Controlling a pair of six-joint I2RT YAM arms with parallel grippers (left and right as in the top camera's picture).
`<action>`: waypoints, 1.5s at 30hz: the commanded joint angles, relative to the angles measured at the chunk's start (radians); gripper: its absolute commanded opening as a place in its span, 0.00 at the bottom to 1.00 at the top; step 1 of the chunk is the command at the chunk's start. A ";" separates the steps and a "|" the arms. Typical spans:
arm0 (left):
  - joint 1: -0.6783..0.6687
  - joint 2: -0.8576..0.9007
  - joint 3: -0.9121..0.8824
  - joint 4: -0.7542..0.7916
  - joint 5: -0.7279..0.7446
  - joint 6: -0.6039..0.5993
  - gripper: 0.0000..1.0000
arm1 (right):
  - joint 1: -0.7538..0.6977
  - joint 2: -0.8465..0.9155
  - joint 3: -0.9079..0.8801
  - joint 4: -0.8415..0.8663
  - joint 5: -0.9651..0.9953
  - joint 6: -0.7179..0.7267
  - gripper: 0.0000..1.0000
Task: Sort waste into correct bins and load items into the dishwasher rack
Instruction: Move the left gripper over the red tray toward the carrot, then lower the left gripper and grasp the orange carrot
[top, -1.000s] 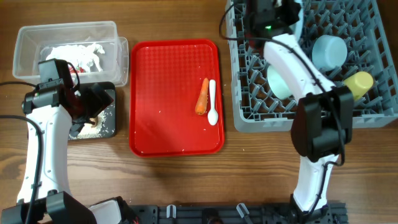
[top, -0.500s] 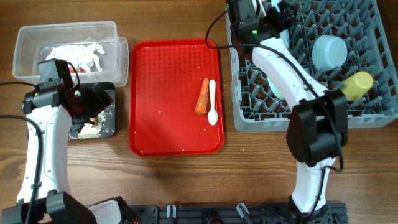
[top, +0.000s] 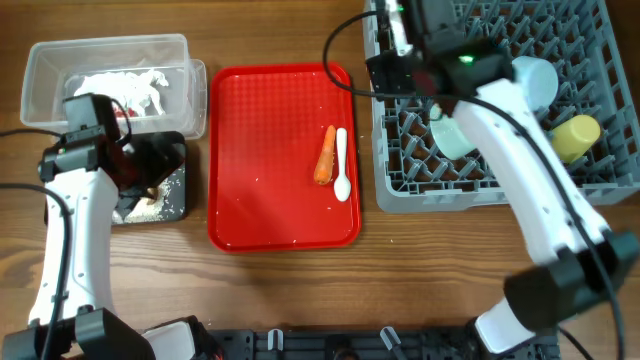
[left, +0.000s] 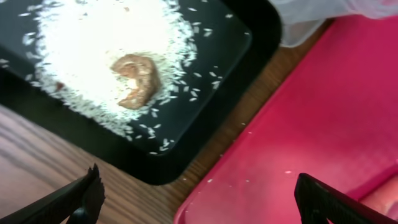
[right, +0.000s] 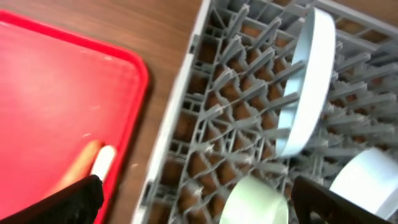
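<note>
My left gripper (left: 202, 205) (top: 158, 160) hangs open and empty over the near corner of the black tray bin (left: 245, 74), where white rice (left: 93, 43) and a brown lump (left: 137, 78) lie. The clear tub (top: 105, 75) holds the red-and-white wrapper (top: 125, 90). An orange carrot piece (top: 325, 155) and a white spoon (top: 342, 165) lie side by side on the red tray (top: 270, 180). My right gripper (right: 199, 208) (top: 392, 72) is open and empty above the rack's left edge. In the grey rack (top: 480, 185) a pale plate (right: 308, 81) stands on edge, with the green bowl (right: 255, 202), blue bowl (top: 530, 80) and yellow cup (top: 575, 135).
The red tray lies between the two bins on the left and the rack on the right. Bare wooden table (top: 300, 290) runs along the front. Cables trail from both arms near the back of the rack and the left edge.
My right gripper has opened and its arm has swung from the rack's back edge toward the rack's left side. The left arm has not moved.
</note>
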 joint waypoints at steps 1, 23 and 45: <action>-0.111 -0.011 0.004 0.038 0.058 0.027 1.00 | -0.063 -0.121 0.002 -0.066 -0.164 0.042 1.00; -0.703 0.058 0.021 0.451 0.025 0.156 1.00 | -0.368 -0.178 0.002 -0.404 -0.429 0.034 1.00; -0.758 0.359 0.043 0.628 -0.040 0.180 1.00 | -0.368 -0.178 0.002 -0.397 -0.425 0.036 1.00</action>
